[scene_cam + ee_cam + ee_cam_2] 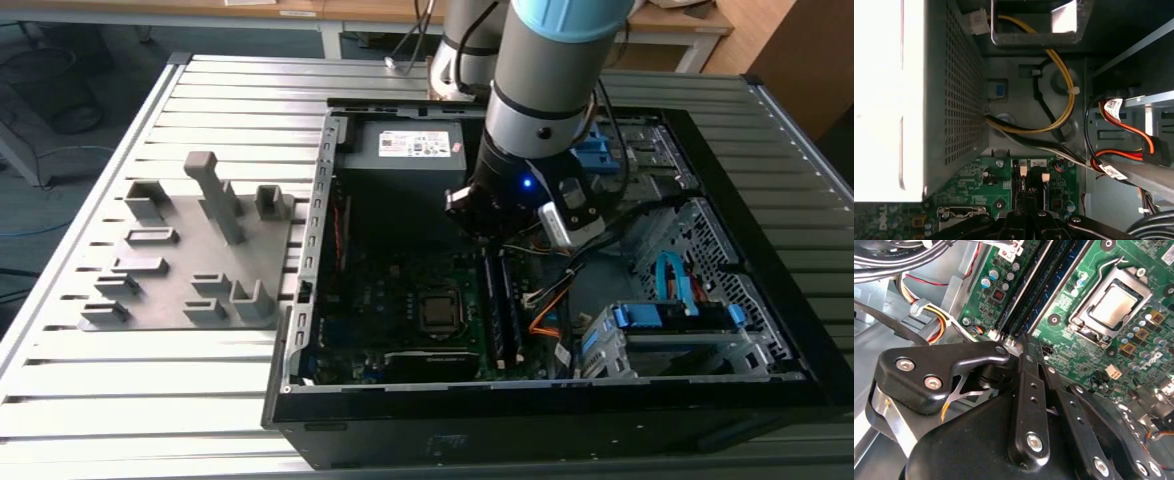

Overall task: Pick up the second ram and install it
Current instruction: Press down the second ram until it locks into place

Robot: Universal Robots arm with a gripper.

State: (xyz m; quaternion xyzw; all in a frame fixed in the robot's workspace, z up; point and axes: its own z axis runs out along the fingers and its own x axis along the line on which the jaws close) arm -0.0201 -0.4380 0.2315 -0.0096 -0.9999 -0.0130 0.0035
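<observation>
Open computer case [310,300] lying on a slatted table [134,400], gripper [1026,347] low inside between power-supply box [400,150] and drive cage [667,340], fingers [1029,390] pressed together at the slot ends, second ram [509,310] seated among the motherboard [1079,340] slots, cables [1064,75] crowding one side.

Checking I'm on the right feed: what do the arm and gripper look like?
The arm is silver-grey tubing with a light blue joint cap and a small blue light near the wrist. The gripper is matte black, with flat linkage bars fixed by silver screws and slim black fingers.
</observation>
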